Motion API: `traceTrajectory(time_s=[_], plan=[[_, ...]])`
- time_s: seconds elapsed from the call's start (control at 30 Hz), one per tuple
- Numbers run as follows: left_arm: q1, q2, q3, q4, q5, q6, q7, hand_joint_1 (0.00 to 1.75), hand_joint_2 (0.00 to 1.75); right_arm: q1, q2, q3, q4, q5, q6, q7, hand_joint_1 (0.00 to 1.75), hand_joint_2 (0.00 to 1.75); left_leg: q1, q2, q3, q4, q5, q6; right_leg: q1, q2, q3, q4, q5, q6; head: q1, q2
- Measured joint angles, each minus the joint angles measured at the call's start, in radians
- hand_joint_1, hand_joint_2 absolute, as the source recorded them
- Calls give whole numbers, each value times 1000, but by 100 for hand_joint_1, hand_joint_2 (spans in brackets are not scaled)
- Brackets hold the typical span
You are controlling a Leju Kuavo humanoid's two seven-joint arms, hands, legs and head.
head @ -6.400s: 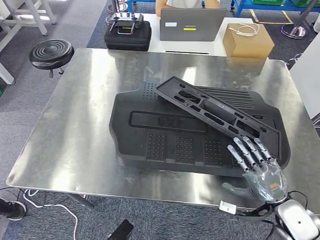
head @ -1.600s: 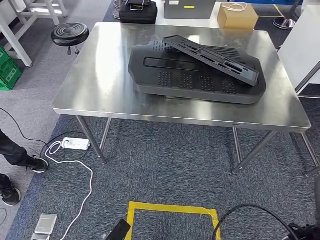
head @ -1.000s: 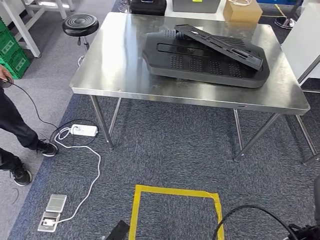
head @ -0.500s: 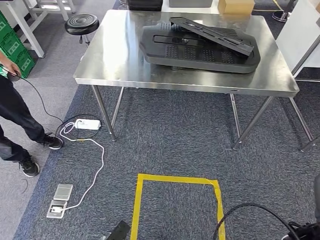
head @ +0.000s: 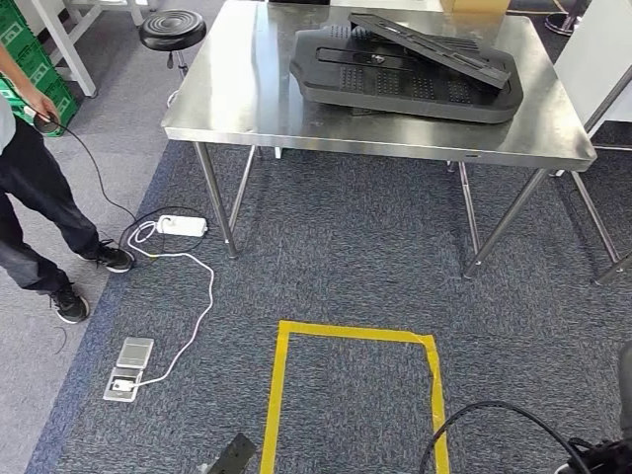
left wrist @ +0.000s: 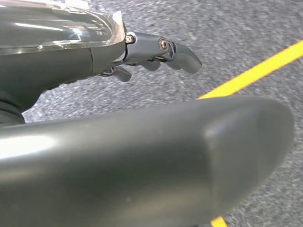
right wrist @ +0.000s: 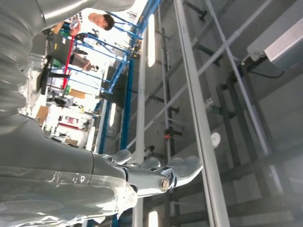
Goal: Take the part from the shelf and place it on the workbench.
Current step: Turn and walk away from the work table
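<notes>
Left hand [left wrist: 157, 52] empty, fingers extended over grey carpet beside yellow tape [left wrist: 250, 73]. Right hand [right wrist: 157, 172] empty, fingers apart, clear of everything. Long black part [head: 433, 47] lying on the surface [head: 246, 89], atop a larger black panel [head: 402, 84], long axis across, right end nearer.

The workbench [head: 246, 94] runs off the picture's top edge, as does the person [head: 30, 188] at left.
</notes>
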Motion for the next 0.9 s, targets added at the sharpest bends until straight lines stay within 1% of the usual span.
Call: traceTrajectory(time_s=[0.07,0.1,0.13,0.17,0.2,0.23,0.27,0.3,0.33,0.37,0.4,0.43,0.47,0.5,0.53,0.57,0.6,0.63,0.67,0.7,0.73,0.77,0.8,0.83,0.87,0.9], plan=[[0,0,0,0,0,0,0,0,0,0,0,0,0,0,0,0,0,175,1,1,-1,0,1,1,-1,1,-1,0,-2,1,0,0],[-1,0,0,0,0,0,0,0,0,0,0,0,0,0,0,0,0,175,2,2,-6,-1,4,4,-2,2,-4,3,-12,3,0,0],[-2,0,0,0,0,0,0,0,0,0,-1,0,0,0,0,0,0,175,3,4,-16,-1,13,10,-4,3,-12,29,-49,8,0,0],[-2,0,0,0,0,0,0,0,0,1,-1,-1,1,0,0,0,0,175,3,6,-40,0,32,15,-7,4,-26,105,-102,15,1,0],[-3,1,0,0,0,0,0,0,0,1,-1,-1,2,0,0,0,0,175,4,8,-66,2,52,19,-10,4,-33,177,-145,22,2,0],[-4,1,0,0,0,0,0,0,0,1,-1,-1,2,0,0,0,0,175,4,9,-93,4,71,21,-12,5,-25,231,-168,26,3,0],[-4,1,0,0,0,0,0,0,0,0,-1,-1,3,-1,0,0,0,175,3,10,-116,7,88,19,-14,5,4,242,-159,27,3,0],[-4,1,0,0,0,0,0,0,0,0,-1,-1,3,-2,0,0,0,175,3,9,-127,9,96,17,-14,7,56,178,-134,24,3,0],[-4,1,0,0,0,0,0,0,0,-1,-1,-1,3,-4,0,0,0,175,2,9,-136,11,104,13,-12,9,115,94,-122,18,3,0],[-4,1,0,0,0,0,0,0,0,-1,-1,0,3,-8,0,0,0,131,1,8,-142,12,113,8,-10,11,165,17,-124,11,2,0],[-4,1,0,0,0,0,0,0,0,-2,-1,0,2,-14,0,0,0,87,1,8,-148,12,122,3,-7,13,197,-38,-131,6,2,0],[-4,1,0,0,0,0,0,0,0,-1,-1,1,2,-21,0,0,0,44,1,8,-154,10,132,-4,-4,15,211,-69,-136,1,1,0],[-3,1,0,0,1,0,0,0,0,0,-1,2,2,-28,0,0,0,0,2,8,-159,7,144,-10,-3,15,207,-77,-133,-3,1,0],[-2,0,1,0,2,0,0,0,0,0,-1,3,2,-33,0,0,0,0,3,7,-165,6,144,-15,-4,12,199,-78,-123,-9,2,0],[-1,0,1,0,4,0,0,0,0,2,-1,4,3,-37,0,0,0,0,4,6,-173,14,129,-19,-6,10,190,-80,-113,-17,1,0],[0,0,1,0,5,2,0,0,0,4,-1,6,5,-40,0,0,0,0,4,4,-183,41,98,-23,-8,7,179,-82,-102,-24,1,0],[0,0,1,0,7,3,0,0,0,8,0,9,7,-42,0,0,0,0,5,3,-199,88,53,-25,-10,4,169,-83,-94,-29,0,0],[0,1,2,0,7,5,0,0,0,14,0,13,9,-46,0,0,0,0,5,2,-217,154,7,-28,-9,2,157,-80,-87,-33,-1,0],[1,1,2,0,8,6,0,0,0,20,0,16,11,-49,0,0,0,0,6,2,-234,223,-27,-30,-8,1,144,-76,-81,-34,-1,0],[1,1,2,0,9,6,0,0,0,26,-1,20,13,-51,0,0,0,0,6,2,-242,275,-41,-32,-7,-1,133,-71,-76,-34,0,0],[2,1,2,0,9,6,0,0,0,31,-1,23,14,-53,0,0,0,44,6,2,-236,295,-37,-33,-7,-1,121,-64,-72,-34,-1,0],[3,1,2,0,9,6,0,0,0,35,-1,25,14,-53,0,0,0,87,6,2,-211,274,-17,-32,-7,-1,110,-57,-69,-33,-1,0],[3,1,2,0,9,6,0,0,0,39,-1,26,14,-52,0,0,0,131,6,2,-170,217,8,-30,-7,-1,101,-48,-68,-32,-1,0],[2,1,2,0,9,6,0,0,0,41,-1,26,14,-48,0,0,0,175,5,3,-123,145,25,-25,-6,-1,92,-40,-68,-30,-1,0],[1,2,2,0,10,6,0,0,0,44,-1,26,15,-44,0,-1,0,175,3,3,-84,80,35,-20,-5,-1,83,-31,-67,-28,0,0],[1,2,2,0,10,6,0,0,0,47,0,26,15,-40,0,-1,0,175,1,4,-61,36,38,-16,-4,-1,76,-25,-65,-23,0,0]])
